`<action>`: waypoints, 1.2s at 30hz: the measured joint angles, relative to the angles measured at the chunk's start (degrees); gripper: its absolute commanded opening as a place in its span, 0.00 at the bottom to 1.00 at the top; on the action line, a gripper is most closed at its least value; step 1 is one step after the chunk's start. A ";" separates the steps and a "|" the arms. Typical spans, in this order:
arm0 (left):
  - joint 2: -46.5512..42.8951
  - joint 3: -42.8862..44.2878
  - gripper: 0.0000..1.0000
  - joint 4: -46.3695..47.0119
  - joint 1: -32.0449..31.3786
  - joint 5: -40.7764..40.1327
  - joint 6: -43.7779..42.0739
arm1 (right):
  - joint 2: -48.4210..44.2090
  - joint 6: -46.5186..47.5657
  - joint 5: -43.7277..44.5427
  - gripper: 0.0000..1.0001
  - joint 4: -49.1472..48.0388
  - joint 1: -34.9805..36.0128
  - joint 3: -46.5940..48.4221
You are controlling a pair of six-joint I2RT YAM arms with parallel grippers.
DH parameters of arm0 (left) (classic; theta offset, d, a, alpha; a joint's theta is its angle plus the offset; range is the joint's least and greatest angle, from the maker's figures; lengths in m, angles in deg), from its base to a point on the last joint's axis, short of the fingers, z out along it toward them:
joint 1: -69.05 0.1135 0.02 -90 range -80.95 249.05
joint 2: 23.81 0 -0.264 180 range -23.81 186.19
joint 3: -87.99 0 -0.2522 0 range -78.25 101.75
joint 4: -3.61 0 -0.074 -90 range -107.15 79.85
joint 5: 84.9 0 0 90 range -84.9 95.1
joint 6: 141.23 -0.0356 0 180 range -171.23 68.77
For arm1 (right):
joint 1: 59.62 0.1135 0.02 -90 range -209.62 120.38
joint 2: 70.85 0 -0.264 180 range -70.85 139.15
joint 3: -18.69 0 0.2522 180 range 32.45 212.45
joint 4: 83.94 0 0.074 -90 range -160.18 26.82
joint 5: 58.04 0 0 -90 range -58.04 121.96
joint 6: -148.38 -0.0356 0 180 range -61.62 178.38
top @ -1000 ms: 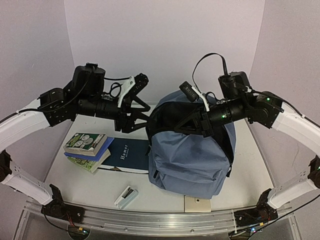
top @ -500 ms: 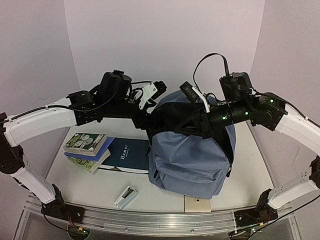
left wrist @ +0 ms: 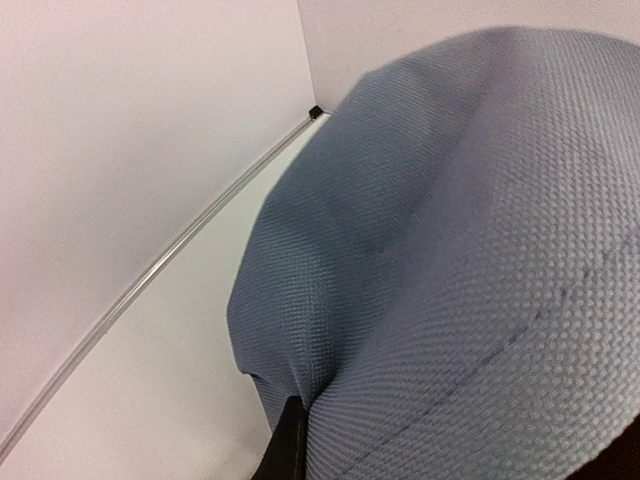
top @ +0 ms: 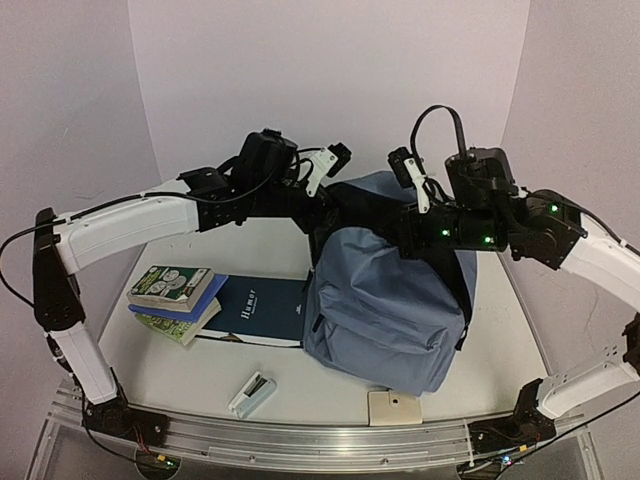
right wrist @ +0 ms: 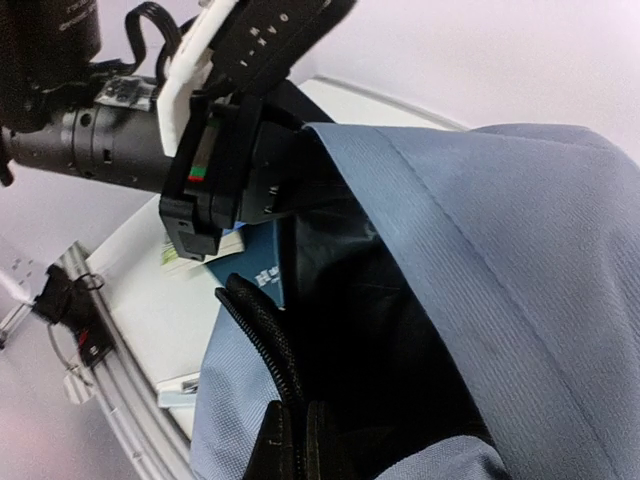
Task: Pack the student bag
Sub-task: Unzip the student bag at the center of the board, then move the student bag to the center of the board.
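Closest to me on the bench (top: 180, 370) lie a small beige box (top: 392, 406) and a white-and-grey oblong item (top: 252, 393). Behind them a navy book (top: 258, 310) lies flat beside a small stack of books (top: 175, 297). The student bag (top: 385, 310) stands centre right, touching the navy book, its mouth pulled open on black lining; I cannot tell what is inside. The left arm has swung in from the left, and the left fingers (right wrist: 215, 190), open a moment ago, now pinch the bag's far rim. The right fingers (right wrist: 275, 450) clamp the zipper edge, with the forearm stretched level across the top.
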State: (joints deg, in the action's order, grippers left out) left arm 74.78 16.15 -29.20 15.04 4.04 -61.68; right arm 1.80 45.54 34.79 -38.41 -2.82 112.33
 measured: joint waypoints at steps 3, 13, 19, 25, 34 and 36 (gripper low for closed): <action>4.30 4.69 0.00 0.07 2.49 0.38 2.79 | 1.60 0.24 6.00 0.00 -0.01 -2.11 0.85; 17.80 22.83 0.00 -0.12 9.18 2.53 7.55 | 15.35 7.58 13.30 0.00 0.76 -11.05 16.03; 25.55 35.24 0.00 1.82 11.47 2.34 8.74 | 20.63 12.71 14.95 0.00 1.20 -13.13 26.55; 27.47 36.89 0.00 2.48 11.94 -0.29 11.83 | 19.24 9.81 17.69 0.00 -1.73 -10.43 20.13; 27.69 33.80 0.00 1.81 11.99 -1.22 15.03 | 13.95 -7.10 30.55 0.00 -9.64 8.67 -4.21; 27.65 32.37 0.00 2.73 11.99 -1.16 15.26 | 13.65 -11.48 33.09 0.00 -11.12 10.34 -7.91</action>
State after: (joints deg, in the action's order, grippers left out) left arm 102.43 48.52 -26.47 27.03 2.88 -46.42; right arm 15.44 34.06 67.88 -49.53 7.53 104.41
